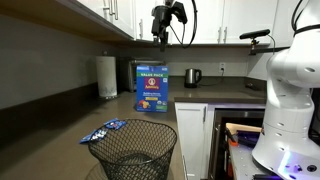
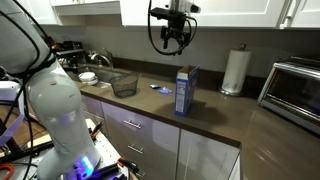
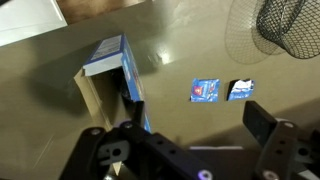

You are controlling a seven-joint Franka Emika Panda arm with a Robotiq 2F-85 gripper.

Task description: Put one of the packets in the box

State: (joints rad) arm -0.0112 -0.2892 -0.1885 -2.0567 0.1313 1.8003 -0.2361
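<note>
**Nothing done yet: pick and drop both remaining**

In the wrist view, the box (image 3: 104, 62) is standing on the counter (image 3: 180, 40), top looking open. 2 packets (image 3: 205, 90) are lying flat further right, apart from it. The gripper (image 3: 182, 128) is hovering overhead, jaws spread, carrying nothing.

Box: the box (image 1: 152, 88) stands on the counter (image 1: 60, 135), centre of the frame in an exterior view.
Packets: the packets (image 3: 205, 90) lie flat side by side on the counter, right of the box in the wrist view, apart from it.
Basket: the basket (image 1: 135, 155) sits at lower centre, the packets between it and the box.
Paper roll: the paper roll (image 1: 107, 76) stands left of the box by the wall.
Kettle: the kettle (image 1: 193, 76) stands right of the box, further back.
Gripper: the gripper (image 1: 162, 38) hangs high above the box, top centre.
</note>
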